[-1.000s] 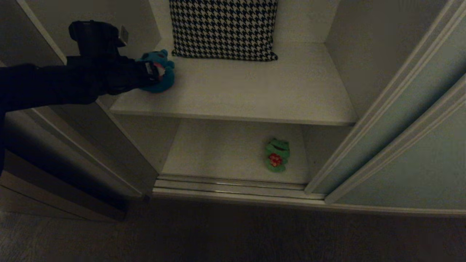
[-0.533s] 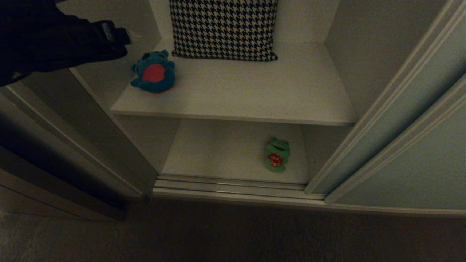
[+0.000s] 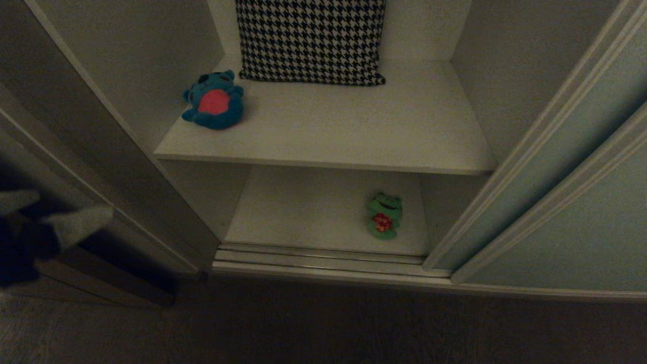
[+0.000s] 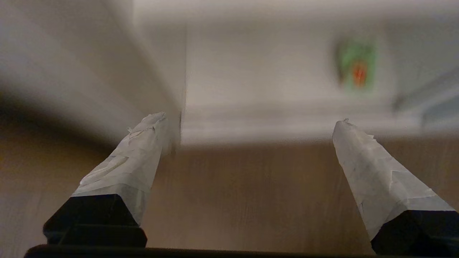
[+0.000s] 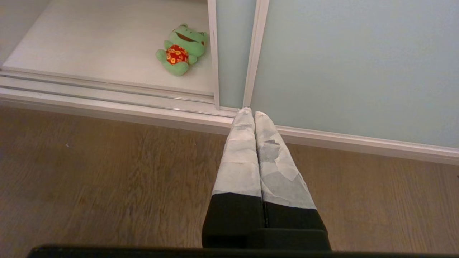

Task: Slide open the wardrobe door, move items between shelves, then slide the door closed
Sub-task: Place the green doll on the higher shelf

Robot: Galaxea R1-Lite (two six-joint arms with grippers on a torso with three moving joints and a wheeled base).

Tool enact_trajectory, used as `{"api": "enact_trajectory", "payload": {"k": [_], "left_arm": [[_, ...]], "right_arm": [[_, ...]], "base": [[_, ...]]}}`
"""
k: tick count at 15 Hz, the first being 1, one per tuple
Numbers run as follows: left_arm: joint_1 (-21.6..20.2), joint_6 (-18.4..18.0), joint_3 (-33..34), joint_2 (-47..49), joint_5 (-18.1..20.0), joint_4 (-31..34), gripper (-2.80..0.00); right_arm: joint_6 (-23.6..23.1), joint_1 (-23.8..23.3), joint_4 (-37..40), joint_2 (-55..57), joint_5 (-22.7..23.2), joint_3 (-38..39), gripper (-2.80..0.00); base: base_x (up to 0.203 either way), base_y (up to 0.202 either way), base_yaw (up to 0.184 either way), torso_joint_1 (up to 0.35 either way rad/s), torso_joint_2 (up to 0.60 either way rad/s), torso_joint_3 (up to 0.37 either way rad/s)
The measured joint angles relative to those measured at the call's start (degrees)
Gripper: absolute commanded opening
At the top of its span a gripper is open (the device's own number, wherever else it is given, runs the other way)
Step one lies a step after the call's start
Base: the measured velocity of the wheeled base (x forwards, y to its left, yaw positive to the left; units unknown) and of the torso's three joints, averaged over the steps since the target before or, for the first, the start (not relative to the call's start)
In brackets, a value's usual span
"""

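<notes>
The blue plush toy (image 3: 214, 101) with the red belly lies at the left end of the upper shelf (image 3: 354, 136). On the lower shelf (image 3: 298, 212) the green frog (image 3: 385, 215) lies near the right side; the frog (image 5: 181, 48) also shows in the right wrist view and, blurred, the frog (image 4: 355, 66) in the left wrist view. The sliding wardrobe door (image 3: 566, 217) stands pushed to the right. My left gripper (image 3: 53, 212) hangs at the left, outside the wardrobe, open and empty (image 4: 251, 120). My right gripper (image 5: 254, 113) is shut, parked over the floor by the door's foot (image 5: 351, 64).
A black-and-white houndstooth pillow (image 3: 311, 40) leans at the back of the upper shelf. The wardrobe's left side wall (image 3: 126, 167) stands close beside the left gripper. The bottom track (image 3: 318, 258) runs along the front, with wooden floor (image 3: 323, 323) before it.
The left gripper let go of the blue plush on the upper shelf, pulled back out of the wardrobe and rose a little at the left, opening wide. The plush stays where it was.
</notes>
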State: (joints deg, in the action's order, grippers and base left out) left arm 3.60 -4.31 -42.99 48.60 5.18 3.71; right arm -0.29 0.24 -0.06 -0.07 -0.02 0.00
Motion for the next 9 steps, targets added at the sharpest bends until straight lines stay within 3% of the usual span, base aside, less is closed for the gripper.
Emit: {"api": "enact_trajectory", "payload": {"k": [5, 9], "left_arm": [[-2.14, -2.62, 27.53, -29.44, 0.78, 5.11, 0.00], [-2.75, -4.57, 37.03, -44.14, -0.34, 7.36, 0.00]], "right_arm": [[0.02, 0.00, -0.02, 0.00, 0.00, 0.00, -2.80], [0.03, 0.00, -0.01, 0.00, 0.00, 0.00, -2.80]], "base": [[0.000, 0.000, 0.000, 0.000, 0.00, 0.000], [0.000, 0.000, 0.000, 0.000, 0.00, 0.000]]}}
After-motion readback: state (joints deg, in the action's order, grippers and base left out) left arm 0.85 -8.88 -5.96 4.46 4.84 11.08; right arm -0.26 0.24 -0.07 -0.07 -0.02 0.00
